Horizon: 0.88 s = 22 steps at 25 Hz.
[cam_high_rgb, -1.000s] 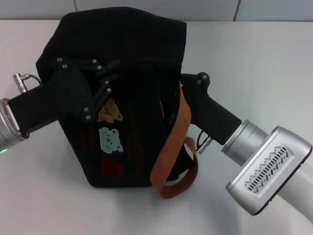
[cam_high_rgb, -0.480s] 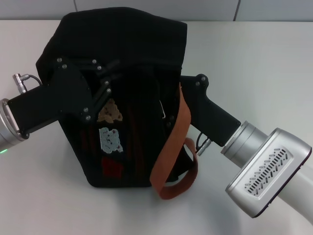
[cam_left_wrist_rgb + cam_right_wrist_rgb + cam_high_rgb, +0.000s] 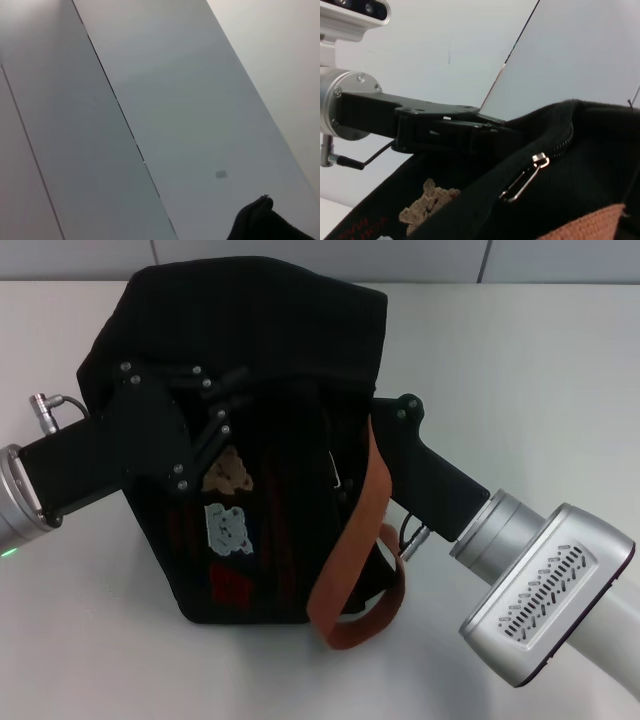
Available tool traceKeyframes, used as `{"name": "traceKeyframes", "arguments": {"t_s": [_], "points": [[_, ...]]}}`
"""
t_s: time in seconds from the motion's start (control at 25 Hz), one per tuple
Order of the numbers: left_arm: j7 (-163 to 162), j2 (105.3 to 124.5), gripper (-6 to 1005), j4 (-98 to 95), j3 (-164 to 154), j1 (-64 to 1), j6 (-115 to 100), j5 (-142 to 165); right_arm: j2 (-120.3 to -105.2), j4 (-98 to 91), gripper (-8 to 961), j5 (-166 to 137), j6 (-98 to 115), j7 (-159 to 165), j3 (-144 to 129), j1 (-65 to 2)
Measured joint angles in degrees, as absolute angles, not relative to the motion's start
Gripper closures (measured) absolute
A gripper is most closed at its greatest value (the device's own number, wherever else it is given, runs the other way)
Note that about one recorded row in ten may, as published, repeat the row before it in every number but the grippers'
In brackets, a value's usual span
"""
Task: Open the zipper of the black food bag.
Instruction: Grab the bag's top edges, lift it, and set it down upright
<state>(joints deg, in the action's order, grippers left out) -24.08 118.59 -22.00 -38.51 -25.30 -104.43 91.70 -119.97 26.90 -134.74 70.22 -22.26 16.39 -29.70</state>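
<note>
The black food bag stands on the table with its bear patches and red mark facing me. My left gripper reaches in from the left and is shut on the bag's top front rim. In the right wrist view it appears as the left gripper, pinched on the fabric edge. In that same view the zipper runs along the rim, and its silver pull tab dangles free. My right gripper sits against the bag's right side, its tip hidden behind the rust-brown strap.
The bag rests on a white table with a grey wall panel behind. The strap loops down onto the table at the bag's front right. The left wrist view holds only wall panels and a scrap of black fabric.
The right gripper has crept slightly left and down along the bag's side. The bag's top has shifted a little to the right. The left gripper's hold is unchanged.
</note>
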Motion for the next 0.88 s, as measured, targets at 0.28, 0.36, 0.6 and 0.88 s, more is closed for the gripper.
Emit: {"name": "traceKeyframes", "arguments": {"t_s": [0.28, 0.36, 0.6, 0.88], "points": [[-24.1, 118.59, 925, -20.5, -33.3, -24.1, -104.7, 91.5, -119.97, 26.2, 954, -134.7, 70.1, -22.4, 15.8, -27.5], [-24.1, 118.57, 925, -20.2, -31.9, -23.6, -104.8, 91.5, -119.97, 25.9, 952, -134.6, 70.0, -22.4, 15.8, -27.1], [-24.0, 118.52, 925, -20.1, -28.3, -21.7, -105.0, 91.4, -119.97, 24.3, 943, -134.2, 68.0, -22.2, 16.5, -25.7], [-23.9, 118.4, 926, -20.1, -25.2, -20.1, -105.2, 91.4, -119.97, 22.7, 932, -131.8, 66.3, -22.0, 17.4, -25.1]]}}
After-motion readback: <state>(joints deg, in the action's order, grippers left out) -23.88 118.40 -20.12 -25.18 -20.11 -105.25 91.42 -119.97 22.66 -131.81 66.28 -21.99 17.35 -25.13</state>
